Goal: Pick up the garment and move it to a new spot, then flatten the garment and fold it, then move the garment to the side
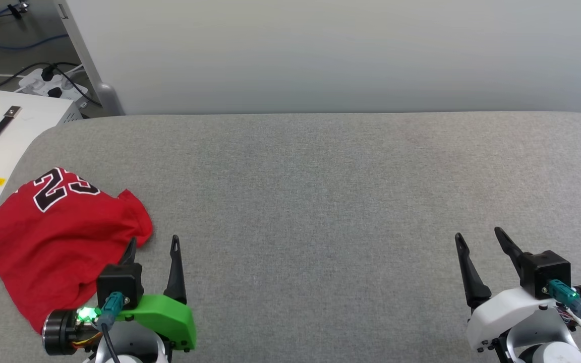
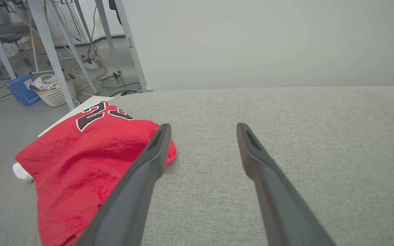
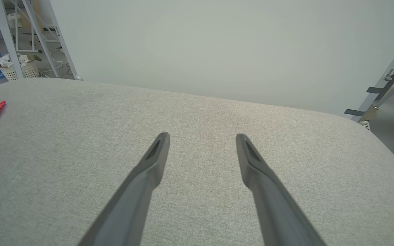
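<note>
Left tool (image 1: pixel 154 239) hovers with its fingers spread and empty, just beside the crumpled red garment (image 1: pixel 63 237) at the bench's (image 1: pixel 321 201) left edge, probably poised to seize it. Right tool (image 1: pixel 478 233), likewise spread, hangs well apart.

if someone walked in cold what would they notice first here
The red garment with a black "23" grabs the eye first, lying crumpled at the near left corner of the grey padded table. Next come the two dark-fingered grippers at the near edge, both open and empty: the left gripper right beside the garment's edge, and the right gripper far off over bare fabric on the right.
</note>
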